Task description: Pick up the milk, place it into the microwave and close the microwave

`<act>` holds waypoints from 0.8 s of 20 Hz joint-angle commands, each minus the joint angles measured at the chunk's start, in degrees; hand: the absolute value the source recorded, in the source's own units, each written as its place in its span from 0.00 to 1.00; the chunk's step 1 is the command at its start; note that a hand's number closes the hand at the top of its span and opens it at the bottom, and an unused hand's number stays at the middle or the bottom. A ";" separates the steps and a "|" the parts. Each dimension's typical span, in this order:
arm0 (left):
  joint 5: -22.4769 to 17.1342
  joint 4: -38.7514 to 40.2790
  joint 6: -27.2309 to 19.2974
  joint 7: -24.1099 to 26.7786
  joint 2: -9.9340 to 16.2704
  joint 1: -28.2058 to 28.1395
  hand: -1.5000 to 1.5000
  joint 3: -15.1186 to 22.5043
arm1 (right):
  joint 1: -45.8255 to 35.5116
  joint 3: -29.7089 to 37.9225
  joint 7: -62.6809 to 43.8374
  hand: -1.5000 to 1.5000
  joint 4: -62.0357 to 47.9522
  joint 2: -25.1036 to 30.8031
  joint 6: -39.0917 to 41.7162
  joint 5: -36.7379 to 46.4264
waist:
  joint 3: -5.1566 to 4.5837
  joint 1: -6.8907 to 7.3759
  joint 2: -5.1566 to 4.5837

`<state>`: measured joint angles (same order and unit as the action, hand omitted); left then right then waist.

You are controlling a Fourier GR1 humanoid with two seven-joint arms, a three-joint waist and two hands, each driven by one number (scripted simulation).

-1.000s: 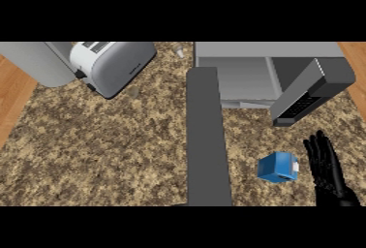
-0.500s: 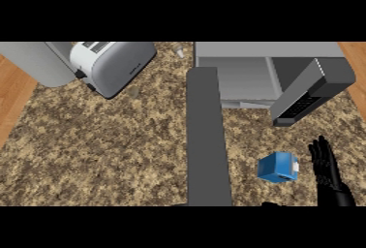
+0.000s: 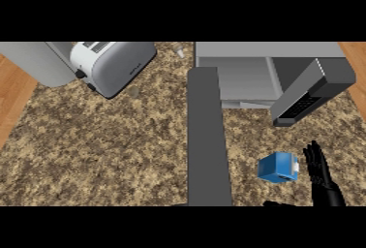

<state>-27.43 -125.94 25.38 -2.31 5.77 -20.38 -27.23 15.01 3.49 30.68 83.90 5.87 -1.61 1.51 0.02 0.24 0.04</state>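
The milk (image 3: 279, 167), a small blue carton, lies on the speckled counter (image 3: 107, 145) near the view's lower right, just right of a long grey bar (image 3: 207, 140) and well below the microwave (image 3: 243, 72). The microwave's door (image 3: 311, 92) stands swung open, angled toward the carton. The right hand (image 3: 320, 174) is just beside the milk on its right, fingers straight and spread, pointing up the view, holding nothing; whether it touches the carton cannot be told. A toaster (image 3: 118, 65) sits at upper left. The left hand does not show.
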 commanded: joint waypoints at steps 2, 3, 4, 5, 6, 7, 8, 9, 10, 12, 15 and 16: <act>-2.01 3.42 -1.38 -2.58 4.10 5.99 0.00 -3.15 | -7.84 3.28 2.54 0.00 -10.37 1.12 -0.02 -0.10 | 0.01 -0.09 -0.09; -0.20 -0.65 -0.98 -3.21 -0.30 2.59 0.00 -0.27 | -5.25 4.32 5.07 0.00 -9.69 2.93 2.75 -1.31 | 0.00 -0.10 -0.02; -3.51 -1.94 1.00 -3.39 0.66 -0.54 0.00 -2.55 | -8.23 4.79 8.48 0.00 -17.48 2.13 0.81 0.49 | 0.02 0.26 -0.03; -2.69 -1.68 0.58 -3.36 0.84 1.63 0.00 -3.57 | -3.81 2.27 7.38 0.00 -10.20 0.07 -0.52 1.58 | -0.01 -0.08 0.01; -4.63 1.89 -0.53 -6.00 4.00 5.52 0.00 -3.83 | -4.91 2.71 6.97 0.00 -11.64 0.42 -0.37 1.46 | -0.01 -0.18 -0.02; -2.02 0.67 0.38 -3.44 0.66 3.57 0.00 -3.46 | -8.51 3.86 6.89 0.00 -15.40 0.88 -0.53 1.25 | -0.01 -0.03 -0.02; 3.56 -0.42 2.13 0.42 -4.31 0.45 0.00 -0.16 | -10.44 4.01 9.72 0.00 -19.73 0.52 -1.96 2.62 | 0.00 0.12 -0.04; 0.25 -3.08 0.50 -3.29 -2.33 1.07 0.00 -1.51 | -10.38 4.23 11.48 0.00 -22.00 -0.13 -3.04 3.11 | 0.01 0.10 -0.02; -5.48 -0.71 -0.71 -6.93 3.62 4.49 0.00 -5.78 | -10.74 4.45 10.16 0.00 -20.47 1.01 -2.65 3.06 | 0.00 0.01 -0.02; -1.98 0.21 2.29 -2.84 -0.21 2.58 0.00 -4.70 | -11.88 4.31 14.24 0.00 -25.29 -1.10 -4.03 3.33 | 0.00 0.04 -0.02; -2.65 1.43 7.45 0.03 -2.24 -1.21 0.00 -5.02 | -17.18 6.21 15.52 0.00 -32.36 1.59 -2.36 2.96 | -0.01 0.29 -0.02; -4.12 -1.70 5.25 -3.10 -2.40 -1.10 0.00 -4.66 | -20.09 6.88 17.03 0.00 -36.70 1.71 -1.78 2.58 | 0.02 0.35 -0.04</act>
<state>-30.19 -126.07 28.52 -5.40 5.19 -19.01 -31.47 0.18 8.89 44.77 55.57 6.76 -3.75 4.15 0.02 0.40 0.00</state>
